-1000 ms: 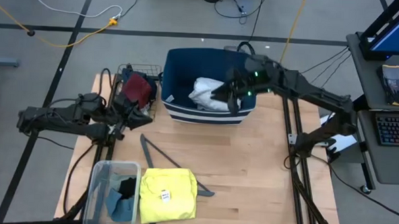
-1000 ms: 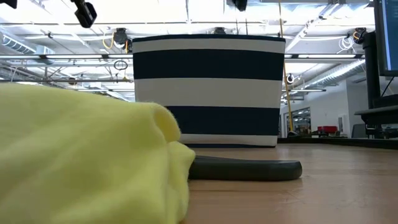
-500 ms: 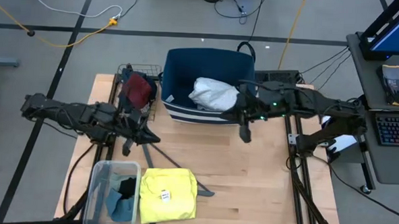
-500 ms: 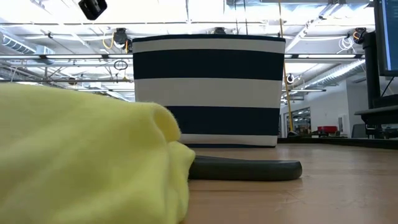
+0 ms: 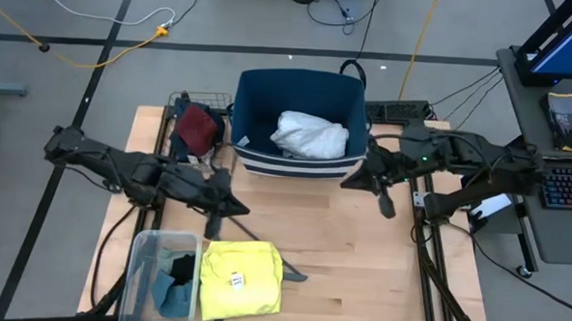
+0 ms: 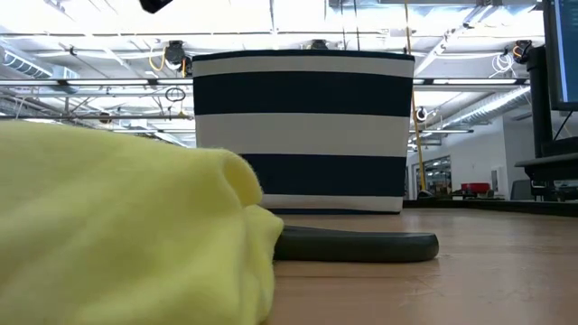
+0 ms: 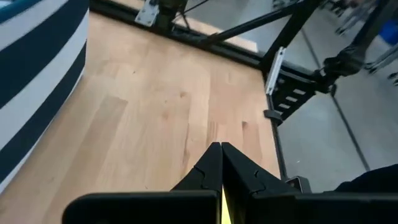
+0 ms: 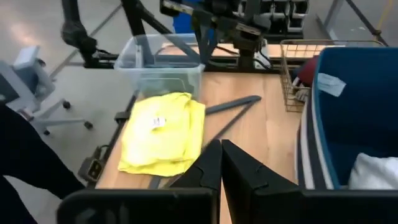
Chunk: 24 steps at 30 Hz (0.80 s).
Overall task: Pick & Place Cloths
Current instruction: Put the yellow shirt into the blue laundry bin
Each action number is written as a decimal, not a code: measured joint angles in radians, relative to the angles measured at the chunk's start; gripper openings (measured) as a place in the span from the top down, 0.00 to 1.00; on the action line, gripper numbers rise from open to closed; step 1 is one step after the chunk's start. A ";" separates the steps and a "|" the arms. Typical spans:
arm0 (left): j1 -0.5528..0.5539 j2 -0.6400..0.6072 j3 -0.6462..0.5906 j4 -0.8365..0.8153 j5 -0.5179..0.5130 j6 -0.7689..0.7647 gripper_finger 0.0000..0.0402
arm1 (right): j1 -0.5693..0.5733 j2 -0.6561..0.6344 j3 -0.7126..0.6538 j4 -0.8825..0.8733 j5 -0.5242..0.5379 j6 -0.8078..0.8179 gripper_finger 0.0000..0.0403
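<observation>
A yellow T-shirt (image 5: 242, 280) lies flat on the table near the front edge; it also shows in the right wrist view (image 8: 165, 132) and the low view (image 6: 117, 226). A white shirt (image 5: 309, 134) lies in the navy striped basket (image 5: 255, 91). A maroon piece (image 5: 196, 128) sits in a wire basket (image 5: 184, 103). Black and grey-blue pieces (image 5: 172, 279) lie in a clear bin (image 5: 147, 242). My left gripper (image 5: 232, 207) is shut and empty above the grey hanger (image 5: 249, 234), just beyond the T-shirt. My right gripper (image 5: 387, 206) is shut and empty to the right of the striped basket.
The thin grey hanger lies on the wood between the T-shirt and the striped basket, partly under the shirt. Bare wood (image 5: 359, 260) spreads over the table's right half. Frame rails (image 5: 420, 234) run along the table's right side.
My left gripper has gone from beside the wire basket toward the table's right and near edge, over the hanger. My right gripper has drawn out from above the striped basket toward the table's right and near side. The white shirt stays in the basket.
</observation>
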 joint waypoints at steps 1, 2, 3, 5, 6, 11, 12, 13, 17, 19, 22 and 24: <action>-0.004 0.028 0.029 -0.023 -0.007 -0.009 1.00 | 0.000 -0.024 -0.031 0.017 -0.013 0.004 1.00; -0.008 0.057 0.058 -0.049 -0.014 -0.016 1.00 | 0.000 -0.052 -0.063 0.037 -0.030 0.007 1.00; -0.013 0.089 0.091 -0.073 -0.021 -0.025 1.00 | 0.000 -0.080 -0.100 0.056 -0.047 0.007 1.00; -0.021 0.150 0.157 -0.126 -0.030 -0.043 1.00 | 0.000 -0.136 -0.176 0.107 -0.074 0.008 1.00; -0.025 0.181 0.188 -0.161 -0.032 -0.056 1.00 | 0.000 -0.165 -0.216 0.142 -0.080 0.008 1.00; -0.042 0.321 0.332 -0.297 -0.033 -0.162 1.00 | 0.000 -0.318 -0.402 0.271 -0.118 0.006 1.00; -0.046 0.349 0.358 -0.312 -0.033 -0.186 1.00 | 0.000 -0.349 -0.437 0.286 -0.127 0.007 1.00; -0.050 0.374 0.382 -0.322 -0.033 -0.207 1.00 | 0.000 -0.377 -0.474 0.305 -0.130 0.008 1.00; -0.065 0.461 0.454 -0.355 -0.017 -0.286 1.00 | 0.000 -0.480 -0.595 0.389 -0.151 0.008 1.00; -0.071 0.497 0.479 -0.373 0.008 -0.325 1.00 | 0.000 -0.528 -0.648 0.452 -0.170 0.008 1.00; -0.076 0.541 0.499 -0.385 0.048 -0.394 1.00 | 0.000 -0.587 -0.716 0.510 -0.204 0.008 1.00; -0.082 0.567 0.499 -0.413 0.071 -0.446 1.00 | 0.000 -0.622 -0.752 0.541 -0.206 0.008 1.00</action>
